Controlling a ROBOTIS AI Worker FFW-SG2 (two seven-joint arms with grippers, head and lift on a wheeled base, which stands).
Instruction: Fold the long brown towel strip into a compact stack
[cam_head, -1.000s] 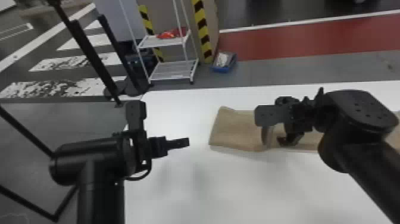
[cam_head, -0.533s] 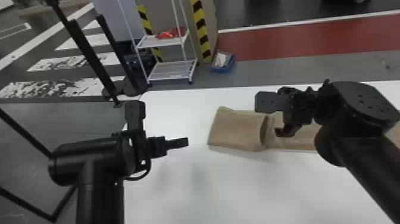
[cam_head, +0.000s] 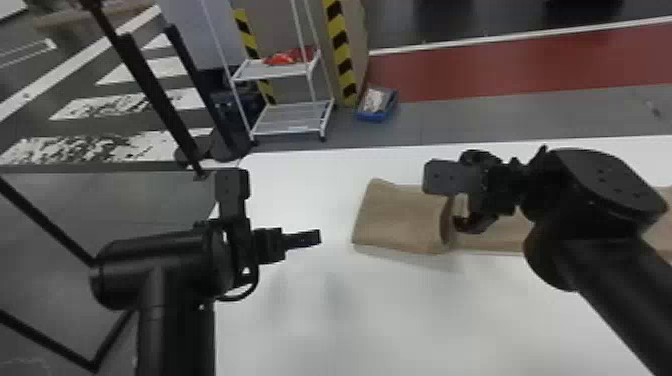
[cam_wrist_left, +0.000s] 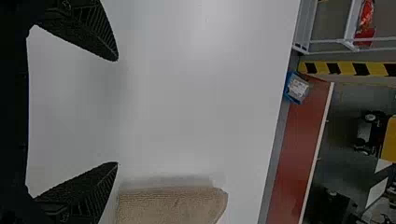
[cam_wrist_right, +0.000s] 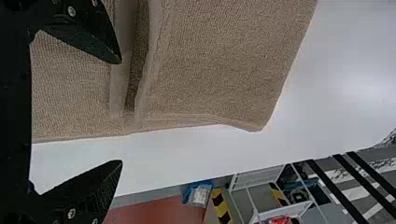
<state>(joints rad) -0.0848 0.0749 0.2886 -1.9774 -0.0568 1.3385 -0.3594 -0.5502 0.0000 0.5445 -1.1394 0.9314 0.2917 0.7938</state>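
The right hand (cam_head: 452, 200) is wide open, with a big gap between its two flat black fingers (cam_wrist_right: 93, 37), and it has hold of nothing. It is over the long brown towel strip (cam_head: 492, 239), near the top edge of the folded bit (cam_head: 400, 220). One finger is over the towel, and the other is out past the towel's far side, over the white worktop (cam_head: 350, 310). I can't tell if the hand touches the towel. Think of a clock lying flat in the head view, with the right hand in the middle. The folded bit is at about eight o'clock, lying flat on the worktop. Its loose edge (cam_wrist_right: 144, 79) bulges up a little, so a dark gap shows under it. The rest of the strip lies long and flat, going under the right arm (cam_head: 590, 240) toward four o'clock. At nine o'clock, well apart from the towel, is the left hand (cam_head: 275, 207). It is wide open too, with nothing in it, and the towel is at its three o'clock. Past the worktop, a blue box (cam_head: 377, 117) with a packet in it sits on the floor at about eleven o'clock. At ten o'clock there is a white rack (cam_head: 272, 72) with something red (cam_head: 281, 58) on its shelf.
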